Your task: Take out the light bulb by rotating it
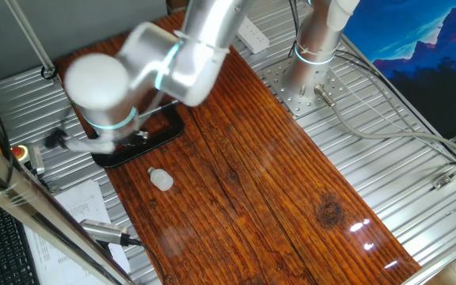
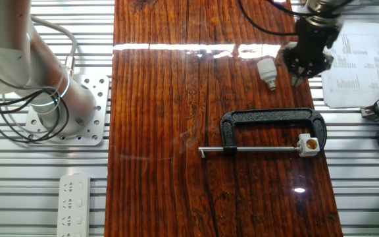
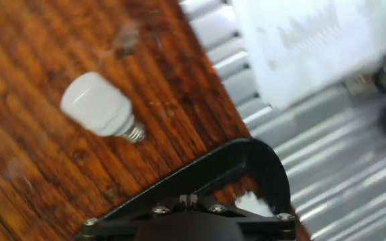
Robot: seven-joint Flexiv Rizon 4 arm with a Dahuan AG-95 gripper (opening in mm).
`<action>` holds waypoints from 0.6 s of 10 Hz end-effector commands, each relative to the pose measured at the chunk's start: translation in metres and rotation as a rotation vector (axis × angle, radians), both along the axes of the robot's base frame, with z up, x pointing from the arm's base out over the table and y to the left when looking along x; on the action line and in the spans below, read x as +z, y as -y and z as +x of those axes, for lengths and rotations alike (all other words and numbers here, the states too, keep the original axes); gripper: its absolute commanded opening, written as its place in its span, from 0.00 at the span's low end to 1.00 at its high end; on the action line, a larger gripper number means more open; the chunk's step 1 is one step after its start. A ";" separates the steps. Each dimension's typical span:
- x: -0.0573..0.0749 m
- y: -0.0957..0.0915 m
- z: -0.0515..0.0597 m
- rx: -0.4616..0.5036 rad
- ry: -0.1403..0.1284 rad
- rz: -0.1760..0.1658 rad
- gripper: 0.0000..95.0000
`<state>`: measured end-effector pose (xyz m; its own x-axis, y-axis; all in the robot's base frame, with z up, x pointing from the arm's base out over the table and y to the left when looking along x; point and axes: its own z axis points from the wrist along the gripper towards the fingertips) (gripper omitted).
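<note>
A dark reddish wooden board (image 2: 176, 131) lies on a ribbed metal table (image 2: 45, 197).

In the other fixed view the light bulb (image 2: 266, 70) lies on its side near the upper right of the board, white rounded body toward the top of the frame, metal screw base toward the bottom. It is out of its socket and nothing touches it. Just to its right, the dark gripper (image 2: 306, 62) hangs above the board's right edge. It is apart from the bulb; the fingers are nearly closed.

Below the bulb, in the middle right of the frame, a black C-clamp (image 2: 272, 125) lies flat on the board, its steel screw rod (image 2: 249, 151) running leftward. At the rod's right end sits a small white socket (image 2: 310, 145) with a brownish opening, well apart from the bulb.

In one fixed view the blurred silver arm (image 1: 145, 67) fills the upper left and covers part of the clamp (image 1: 153, 134). The bulb (image 1: 161, 179) lies on the board below it, left of centre.

In the hand view the bulb (image 3: 101, 106) lies at the upper left, its screw base pointing lower right. The clamp (image 3: 236, 167) curves across the lower middle. Blurred white paper (image 3: 313, 40) sits at the upper right.

The same printed paper (image 2: 354, 66) lies at the right edge of the other fixed view, and a white power strip (image 2: 73, 204) at the lower left.
</note>
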<state>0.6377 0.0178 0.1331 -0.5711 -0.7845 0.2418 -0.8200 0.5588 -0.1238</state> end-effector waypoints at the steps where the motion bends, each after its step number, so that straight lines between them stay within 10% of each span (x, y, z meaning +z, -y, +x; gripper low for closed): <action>1: 0.016 0.025 0.005 -0.395 0.043 0.062 0.00; 6: 0.024 0.074 0.005 -0.632 0.099 0.199 0.00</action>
